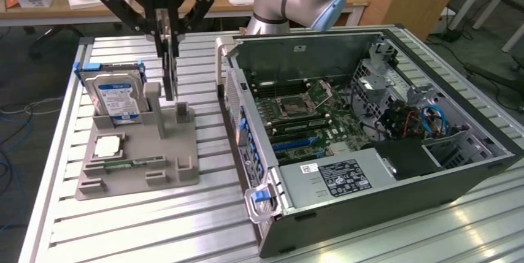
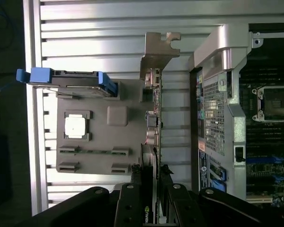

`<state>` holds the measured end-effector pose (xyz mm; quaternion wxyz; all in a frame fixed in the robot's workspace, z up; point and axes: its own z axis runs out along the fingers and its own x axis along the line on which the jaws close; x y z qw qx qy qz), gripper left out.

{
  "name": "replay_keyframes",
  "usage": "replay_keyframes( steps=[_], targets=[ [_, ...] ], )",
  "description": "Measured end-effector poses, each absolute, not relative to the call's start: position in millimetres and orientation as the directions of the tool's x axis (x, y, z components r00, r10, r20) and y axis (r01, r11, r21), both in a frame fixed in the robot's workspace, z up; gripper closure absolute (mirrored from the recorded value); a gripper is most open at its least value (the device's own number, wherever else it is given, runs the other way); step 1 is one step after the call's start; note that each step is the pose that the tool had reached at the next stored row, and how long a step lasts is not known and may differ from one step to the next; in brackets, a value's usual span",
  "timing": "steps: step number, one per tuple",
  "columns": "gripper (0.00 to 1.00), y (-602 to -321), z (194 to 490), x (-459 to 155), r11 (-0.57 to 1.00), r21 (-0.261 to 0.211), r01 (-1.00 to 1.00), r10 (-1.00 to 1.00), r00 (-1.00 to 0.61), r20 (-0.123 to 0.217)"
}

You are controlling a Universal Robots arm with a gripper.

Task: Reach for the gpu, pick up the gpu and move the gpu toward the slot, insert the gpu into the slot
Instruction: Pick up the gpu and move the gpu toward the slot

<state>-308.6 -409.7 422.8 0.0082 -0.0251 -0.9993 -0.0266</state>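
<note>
My gripper (image 1: pixel 166 30) hangs over the grey parts holder (image 1: pixel 156 152) at the exterior view's left. It is shut on the top edge of the gpu (image 1: pixel 170 70), a thin dark card standing on edge. The card's lower end is at the holder's upright posts; I cannot tell whether it still rests in them. From the wrist, the gpu (image 2: pixel 151 123) runs edge-on beside the holder (image 2: pixel 117 116), with its silver bracket (image 2: pixel 158 49) at the far end. Black fingers (image 2: pixel 134 182) flank the card. The open computer case (image 1: pixel 369 122) shows blue slots (image 1: pixel 295 143) on its motherboard.
A blue-labelled hard drive (image 1: pixel 119 94) stands in the holder's back corner, with a square chip (image 1: pixel 108 145) and a green memory stick (image 1: pixel 131 163) in front. The case's side wall (image 2: pixel 217 94) rises close beside the holder. Desks stand beyond the slatted table (image 1: pixel 164 226).
</note>
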Motion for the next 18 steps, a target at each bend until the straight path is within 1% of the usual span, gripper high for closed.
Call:
replay_keyframes(
  steps=[4,18],
  targets=[
    [0.74,-410,439,-308,0.997,0.053,0.051,0.05,-0.999,0.018],
    [0.74,-410,441,-255,0.997,0.055,0.051,0.05,-0.999,0.022]
  ],
)
